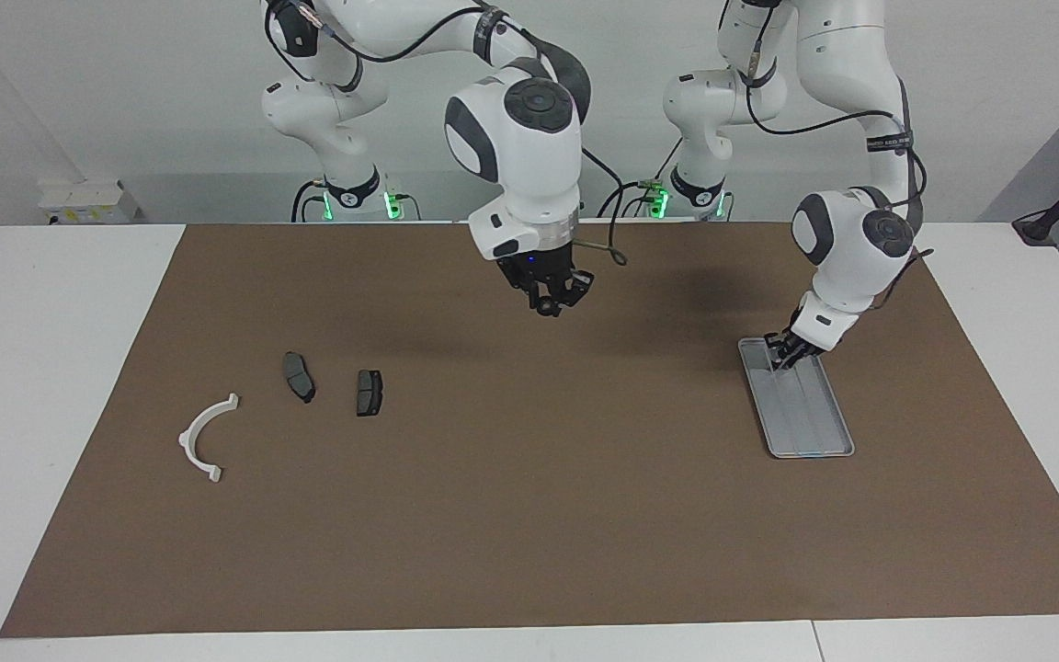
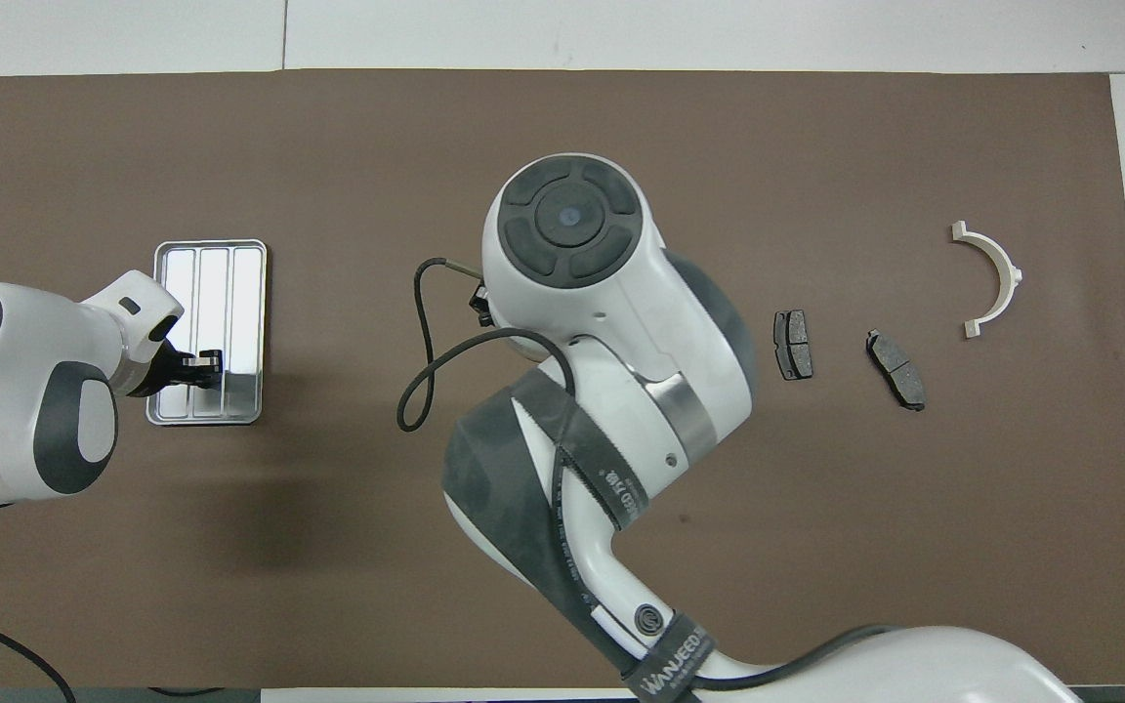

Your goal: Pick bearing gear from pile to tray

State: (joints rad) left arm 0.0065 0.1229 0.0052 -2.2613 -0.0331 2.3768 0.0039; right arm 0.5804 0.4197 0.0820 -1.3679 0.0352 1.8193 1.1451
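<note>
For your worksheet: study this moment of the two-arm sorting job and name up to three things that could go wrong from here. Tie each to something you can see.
1. The right gripper is up over the bare mat; whether it holds a part cannot be seen, so it may arrive with nothing.
2. The left gripper, shut, sits at the tray; the arms could collide there.
3. The brake pads and white half-ring bracket are not gears and could be picked wrongly.

Tray [image 1: 810, 432]: silver-grey, rect., rounded corners, low rim, lengthwise grooves; flat on mat, left arm's end. Pile well apart from tray, right arm's end: two dark pads [image 1: 370, 393] side by side; white half-ring [image 1: 203, 439] beside them, farther from tray.
</note>
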